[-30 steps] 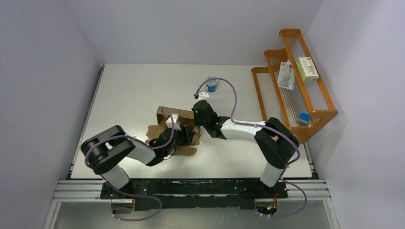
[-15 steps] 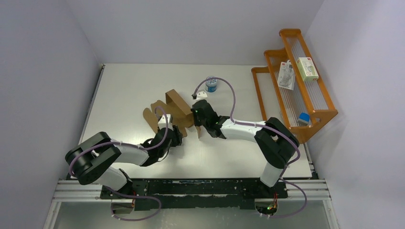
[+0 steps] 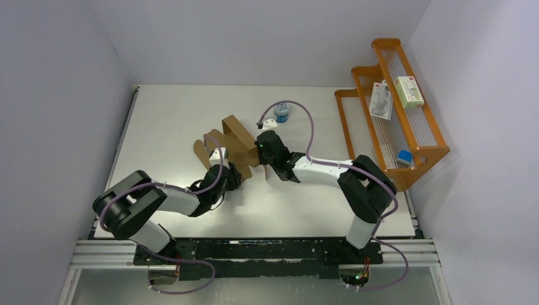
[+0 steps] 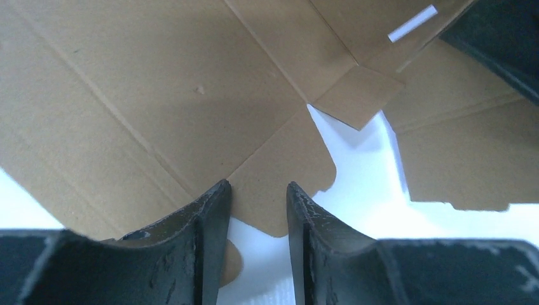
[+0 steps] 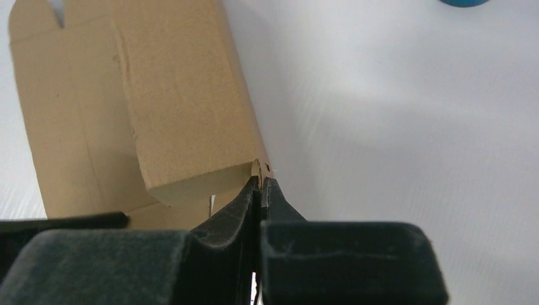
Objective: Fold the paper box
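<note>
From above, you are seeing the paper box [image 3: 232, 143] lying mid-worktop [image 3: 159, 114] between both arms; the left wrist view is showing the left gripper [image 4: 257, 187] jaws apart, its tab [image 4: 283, 171] straight ahead; the right wrist view is showing the right gripper [image 5: 260, 181] jaws clamping its edge.

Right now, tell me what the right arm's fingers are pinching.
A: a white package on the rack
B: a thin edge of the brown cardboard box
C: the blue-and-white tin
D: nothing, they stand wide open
B: in the right wrist view the right fingers are pressed together on a small tab at the corner of the paper box.
</note>
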Controlling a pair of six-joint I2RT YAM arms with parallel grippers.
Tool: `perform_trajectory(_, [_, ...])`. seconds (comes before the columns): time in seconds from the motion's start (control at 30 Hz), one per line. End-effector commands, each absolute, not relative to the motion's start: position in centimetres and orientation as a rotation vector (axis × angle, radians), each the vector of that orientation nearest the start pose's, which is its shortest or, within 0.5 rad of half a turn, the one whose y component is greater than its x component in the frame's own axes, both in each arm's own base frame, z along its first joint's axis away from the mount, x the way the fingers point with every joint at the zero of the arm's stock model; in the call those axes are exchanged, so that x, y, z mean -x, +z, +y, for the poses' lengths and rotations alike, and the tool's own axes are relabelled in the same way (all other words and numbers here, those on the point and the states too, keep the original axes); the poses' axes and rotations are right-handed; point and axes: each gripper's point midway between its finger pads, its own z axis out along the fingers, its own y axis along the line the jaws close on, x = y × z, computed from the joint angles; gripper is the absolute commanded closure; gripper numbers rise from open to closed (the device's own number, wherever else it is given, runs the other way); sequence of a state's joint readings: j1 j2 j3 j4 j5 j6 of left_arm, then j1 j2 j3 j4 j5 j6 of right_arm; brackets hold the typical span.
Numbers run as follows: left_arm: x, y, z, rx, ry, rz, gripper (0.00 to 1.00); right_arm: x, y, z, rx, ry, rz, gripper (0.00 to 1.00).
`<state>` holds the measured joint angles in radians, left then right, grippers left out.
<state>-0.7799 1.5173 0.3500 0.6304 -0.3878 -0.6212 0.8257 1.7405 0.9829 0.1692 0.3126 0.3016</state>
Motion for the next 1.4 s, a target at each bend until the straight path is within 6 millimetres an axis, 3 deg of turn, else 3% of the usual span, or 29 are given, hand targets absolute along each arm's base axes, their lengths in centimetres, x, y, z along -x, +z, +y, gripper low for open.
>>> perform_trajectory(0.0, [-24.4, -0.9, -24.1, -0.024, -0.651, 2.247, 0.58, -35.6, 8.6, 31.7, 0.258, 0.334, 2.111, 0.98])
perform_trajectory(0.37, [-21.5, -0.8, -27.5, -0.078, -0.837, 2.269, 0.59, -37.1, 8.0, 31.3, 0.147, 0.319, 2.155, 0.95])
perform_trajectory(0.57, [-20.9, -1.5, -28.5, -0.072, -0.901, 2.284, 0.59, -37.0, 8.2, 31.5, 0.103, 0.359, 2.163, 0.85])
perform_trajectory(0.8, [-20.6, -2.9, -27.9, -0.036, -0.887, 2.312, 0.61, -35.5, 9.8, 31.5, 0.19, 0.474, 2.154, 0.73])
perform_trajectory(0.97, [-20.7, -3.2, -27.4, -0.02, -0.85, 2.325, 0.62, -35.1, 11.0, 30.2, 0.237, 0.591, 2.142, 0.63])
perform_trajectory(1.3, [-20.8, -3.3, -27.1, -0.009, -0.824, 2.333, 0.62, -34.3, 11.0, 27.7, 0.384, 0.731, 2.119, 0.62])
perform_trajectory(1.37, [-20.8, -3.3, -27.2, -0.013, -0.827, 2.334, 0.62, -33.8, 10.9, 28.0, 0.437, 0.773, 2.11, 0.63])
